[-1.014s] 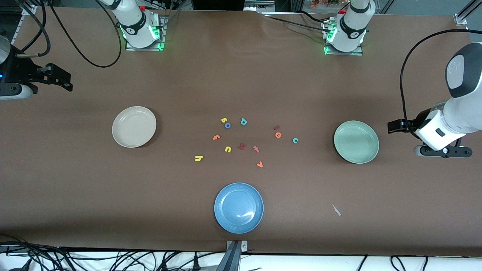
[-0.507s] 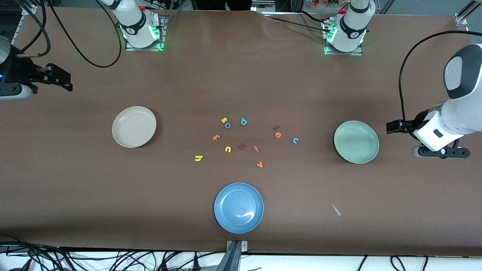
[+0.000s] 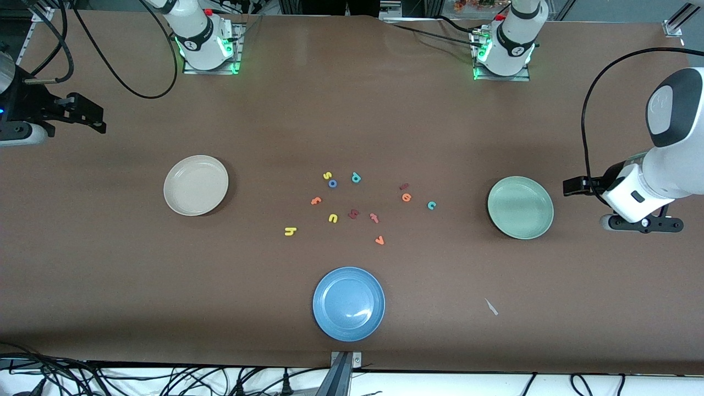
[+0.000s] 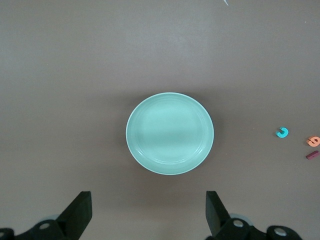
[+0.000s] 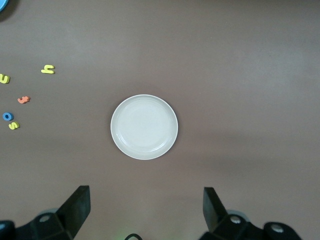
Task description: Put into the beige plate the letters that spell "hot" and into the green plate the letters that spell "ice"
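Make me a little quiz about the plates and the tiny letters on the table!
1. True or false: the green plate already holds a letter.
2. Which letter lies nearest the green plate: A) the yellow h, B) the teal c, C) the blue o?
3. Fill in: the plate nearest the front camera is the ____ plate.

Key:
1. False; it is empty, and so is the beige plate.
2. B
3. blue

Even overhead light, sharp focus, small glare on the blue plate (image 3: 348, 303).
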